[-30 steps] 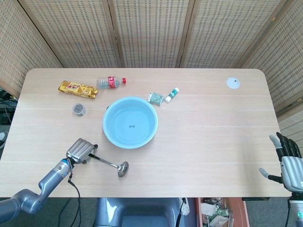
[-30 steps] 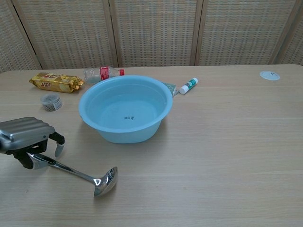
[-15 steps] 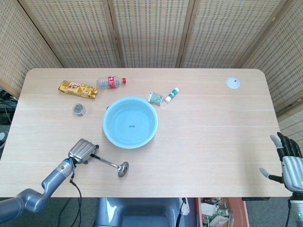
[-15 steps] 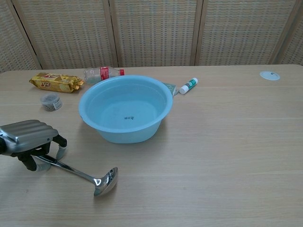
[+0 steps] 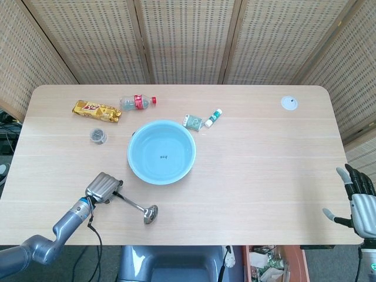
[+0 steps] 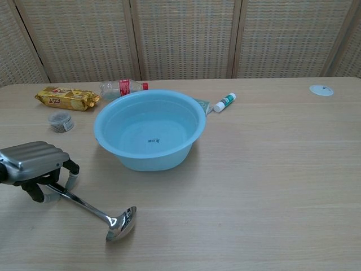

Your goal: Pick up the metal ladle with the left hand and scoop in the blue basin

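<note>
The metal ladle (image 5: 141, 207) lies near the table's front left, its bowl (image 6: 121, 222) pointing toward the front edge. My left hand (image 5: 103, 187) is curled over the end of the handle (image 6: 79, 201) and grips it, knuckles up (image 6: 35, 161). The blue basin (image 5: 133, 167) stands just beyond and to the right of that hand, with its wall (image 6: 149, 161) a short gap away from the ladle. My right hand (image 5: 359, 200) hangs off the table's front right corner, fingers apart, holding nothing; the chest view does not show it.
Behind the basin lie a yellow snack pack (image 5: 97, 110), a small bottle (image 5: 137, 102), a little round jar (image 5: 98, 136), a green packet (image 5: 192, 122) and a white tube (image 5: 213, 117). A white disc (image 5: 288, 103) sits at the far right.
The ladle has swung in my left hand: its bowl moved toward the front edge and slightly left. The hand shifted a little. The right hand stayed put.
</note>
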Available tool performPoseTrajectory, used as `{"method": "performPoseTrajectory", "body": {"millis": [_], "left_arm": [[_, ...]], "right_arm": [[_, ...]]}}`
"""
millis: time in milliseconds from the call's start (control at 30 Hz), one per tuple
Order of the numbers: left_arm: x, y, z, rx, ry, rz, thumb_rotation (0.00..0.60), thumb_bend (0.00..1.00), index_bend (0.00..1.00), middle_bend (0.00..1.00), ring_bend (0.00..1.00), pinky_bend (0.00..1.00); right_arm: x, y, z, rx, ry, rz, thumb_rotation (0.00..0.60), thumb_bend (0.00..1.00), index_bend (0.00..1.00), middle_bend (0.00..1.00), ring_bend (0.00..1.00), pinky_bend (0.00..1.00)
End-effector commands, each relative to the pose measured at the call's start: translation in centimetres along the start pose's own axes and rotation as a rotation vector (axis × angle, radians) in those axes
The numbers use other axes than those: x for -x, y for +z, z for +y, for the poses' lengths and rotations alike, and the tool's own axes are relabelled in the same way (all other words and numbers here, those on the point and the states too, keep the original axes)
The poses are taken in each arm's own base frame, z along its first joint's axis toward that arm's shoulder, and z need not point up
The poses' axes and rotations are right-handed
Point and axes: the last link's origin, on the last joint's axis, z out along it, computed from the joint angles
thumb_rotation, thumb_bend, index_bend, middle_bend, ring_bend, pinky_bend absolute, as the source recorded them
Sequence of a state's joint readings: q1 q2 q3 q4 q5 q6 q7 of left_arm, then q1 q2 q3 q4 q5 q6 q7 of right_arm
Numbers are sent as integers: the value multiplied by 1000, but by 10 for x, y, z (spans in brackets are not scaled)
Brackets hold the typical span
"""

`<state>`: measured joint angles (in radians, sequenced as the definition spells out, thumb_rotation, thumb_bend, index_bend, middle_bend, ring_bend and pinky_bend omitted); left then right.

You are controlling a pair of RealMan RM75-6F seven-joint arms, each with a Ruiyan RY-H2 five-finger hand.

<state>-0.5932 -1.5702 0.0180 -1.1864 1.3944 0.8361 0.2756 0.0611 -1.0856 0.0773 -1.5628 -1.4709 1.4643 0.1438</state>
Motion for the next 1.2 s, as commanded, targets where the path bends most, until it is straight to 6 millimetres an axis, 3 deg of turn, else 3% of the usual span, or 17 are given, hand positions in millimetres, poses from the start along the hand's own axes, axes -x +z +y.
{"method": "performPoseTrajectory", "body": {"millis": [33, 500, 733, 900, 1200], "left_arm": [[-9, -5, -2, 0, -16, 33, 600, 518, 953, 1000, 969, 1000], [-79, -46, -14, 35, -131, 183, 600, 563, 994, 1000, 969, 1000], [-129, -57, -16, 66, -140, 230, 600, 562, 994, 1000, 969, 1000], [-166, -43, -12, 56, -159, 231, 600, 561, 996, 1000, 969, 1000], [-207, 10, -12, -26, -127, 166, 600, 563, 997, 1000, 969, 1000]], "right_arm": [[0, 0, 0, -1, 0, 0, 600, 0, 0, 0, 0, 0], [0, -1, -1, -2, 1, -3, 600, 0, 0, 0, 0, 0], [0, -1, -1, 0, 0, -2, 600, 0, 0, 0, 0, 0], [-1, -2, -4, -7, -10, 1, 600, 0, 0, 0, 0, 0], [-1, 2, -1, 10, -8, 3, 600, 0, 0, 0, 0, 0]]}}
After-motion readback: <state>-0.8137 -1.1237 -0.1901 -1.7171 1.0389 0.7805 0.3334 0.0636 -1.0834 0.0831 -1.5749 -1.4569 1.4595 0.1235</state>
